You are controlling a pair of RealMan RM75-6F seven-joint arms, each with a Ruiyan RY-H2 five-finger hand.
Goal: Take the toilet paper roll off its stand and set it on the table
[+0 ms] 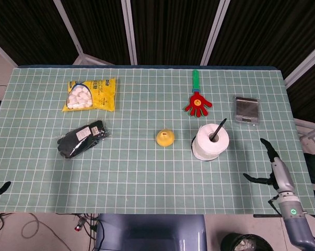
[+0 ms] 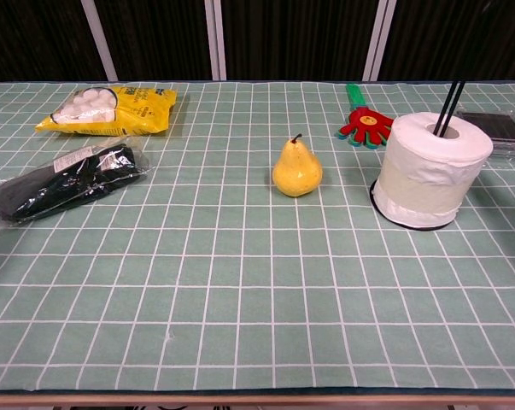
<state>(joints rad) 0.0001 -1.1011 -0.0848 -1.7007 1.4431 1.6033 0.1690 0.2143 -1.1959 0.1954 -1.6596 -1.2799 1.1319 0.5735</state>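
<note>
Approach step, nothing grasped yet. Right hand (image 1: 275, 170) over the near table edge, fingers spread, empty. Toilet paper roll (image 1: 211, 141) sits on its stand (image 1: 218, 129), ahead and left of the hand, well apart. Next: reach in, grip, lift straight up.

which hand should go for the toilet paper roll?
Right. The right hand is open over the table's right edge, near the toilet paper roll on its stand. Only the left hand's fingertips show, at the far left edge.

Pear (image 2: 297, 170), clapper toy (image 1: 197, 99), marshmallow bag (image 1: 90, 94), gloves (image 1: 82, 138)
</note>
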